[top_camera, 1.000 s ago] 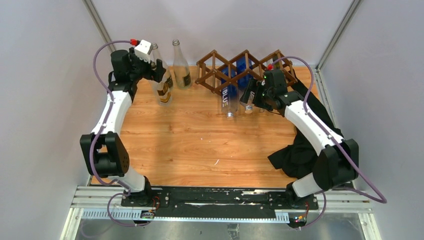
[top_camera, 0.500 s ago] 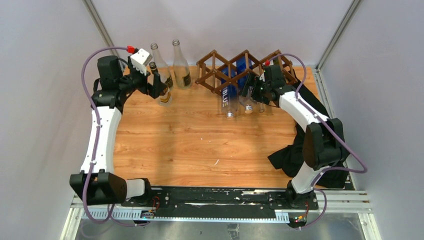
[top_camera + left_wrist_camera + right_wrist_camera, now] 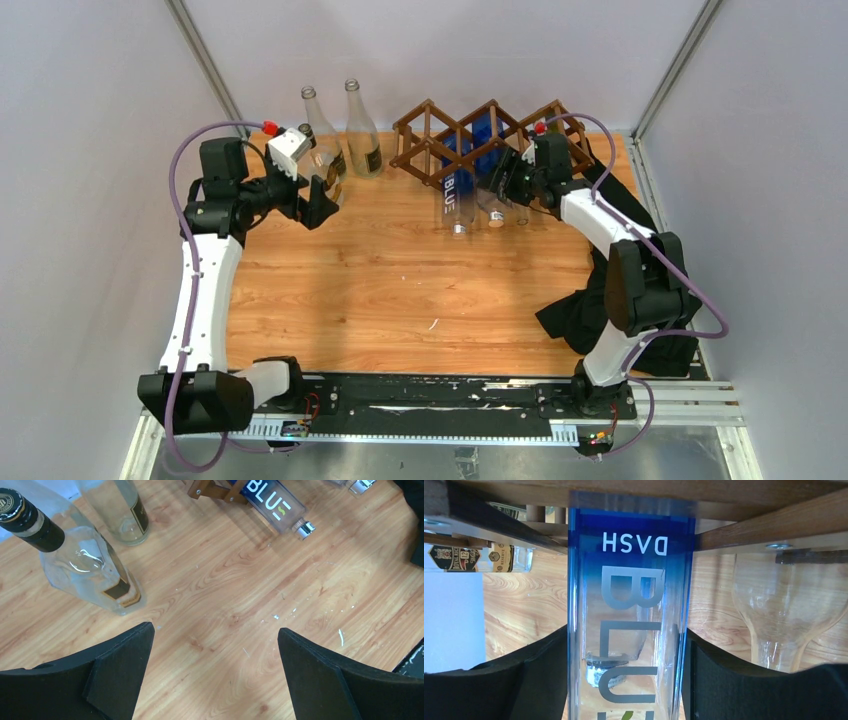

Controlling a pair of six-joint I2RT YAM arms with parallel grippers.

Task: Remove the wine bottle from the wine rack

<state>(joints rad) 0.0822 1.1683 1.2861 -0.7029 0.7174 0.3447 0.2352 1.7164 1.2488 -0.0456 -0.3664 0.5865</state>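
Right claw [image 3: 505,185]: closed on the wine bottle [image 3: 631,605], one black finger [image 3: 539,680] pressed against each side of the blue glass. Lettering on the glass: DASH, then BLU, upside down from the wrist.

Wine bottle: lying in a cell of the wine rack [image 3: 425,135], base end under the wooden slats, neck end pointing out toward the arms. Not yet clear of the rack.

Wine rack: upright at the back of the worktop [image 3: 400,290], right of centre.

Also noted at the rack: a second blue bottle [image 3: 455,195] marked BLU, just left of the gripped one, silver-capped neck sloping down to the wood; a clear bottle [image 3: 784,615] just right of the gripped one.

Left claw [image 3: 215,650]: wide open, nothing between the fingers, poised over bare wood at back left. Standing upright near it: a black-capped bottle [image 3: 85,565]. Behind that, a tall clear bottle [image 3: 312,115] and a labelled bottle [image 3: 363,140], side by side.

Black cloth [image 3: 610,300]: bunched at the right edge of the worktop, beneath the right arm.
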